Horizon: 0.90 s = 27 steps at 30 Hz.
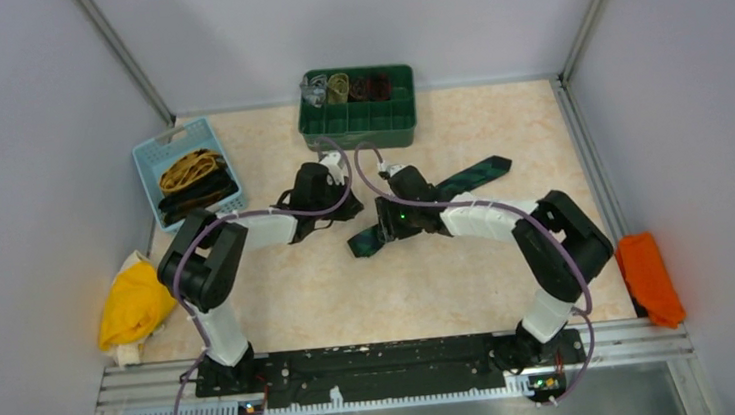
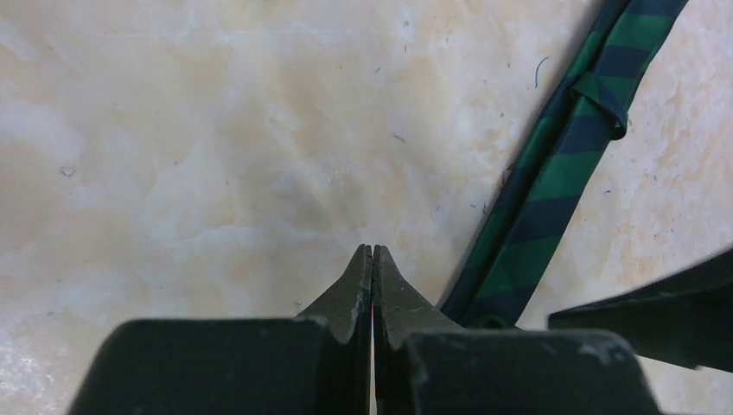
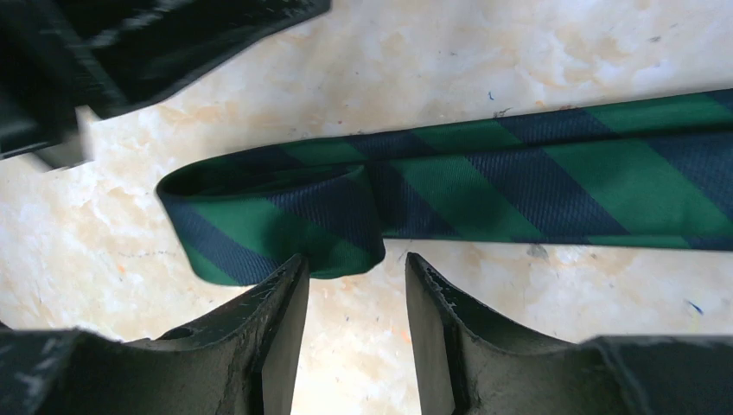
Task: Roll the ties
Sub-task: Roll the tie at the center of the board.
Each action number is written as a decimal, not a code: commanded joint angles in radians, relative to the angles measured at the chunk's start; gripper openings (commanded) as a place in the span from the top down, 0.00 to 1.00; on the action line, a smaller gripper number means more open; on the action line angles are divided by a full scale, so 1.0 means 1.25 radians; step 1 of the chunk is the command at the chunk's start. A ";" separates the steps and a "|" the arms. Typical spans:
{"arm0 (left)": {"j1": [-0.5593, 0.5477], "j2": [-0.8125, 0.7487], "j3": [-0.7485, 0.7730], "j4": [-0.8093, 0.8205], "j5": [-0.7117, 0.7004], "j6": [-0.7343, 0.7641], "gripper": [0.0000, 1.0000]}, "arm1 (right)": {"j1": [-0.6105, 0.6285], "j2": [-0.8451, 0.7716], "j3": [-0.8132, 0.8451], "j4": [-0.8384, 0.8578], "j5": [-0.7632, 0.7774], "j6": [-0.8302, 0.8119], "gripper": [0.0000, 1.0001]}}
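A dark green striped tie (image 1: 476, 173) lies flat and diagonal on the table. Its near-left end is folded over on itself, as the right wrist view (image 3: 285, 216) shows. My right gripper (image 1: 385, 228) is open and empty, its fingertips (image 3: 290, 272) just short of the folded end, the left one touching its edge. My left gripper (image 1: 328, 221) is shut and empty, low over bare table just left of the tie (image 2: 553, 181). Mustard (image 1: 189, 168) and black (image 1: 200, 194) ties lie in a blue basket (image 1: 150, 156).
A green crate (image 1: 361, 126) at the back holds rolled ties in its compartments. A yellow cloth (image 1: 131, 303) lies at the left edge and an orange cloth (image 1: 649, 278) at the right edge. The two grippers are close together at mid-table.
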 commanded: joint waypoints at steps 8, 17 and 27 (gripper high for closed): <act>-0.007 0.031 -0.013 0.025 0.029 0.010 1.00 | 0.082 -0.168 -0.048 -0.055 0.137 -0.039 0.79; -0.008 0.033 -0.022 0.016 0.013 0.013 1.00 | 0.143 -0.098 -0.113 0.035 0.108 0.007 1.00; -0.008 0.030 -0.025 -0.004 -0.005 0.022 1.00 | 0.154 0.009 -0.127 0.160 0.140 0.037 1.00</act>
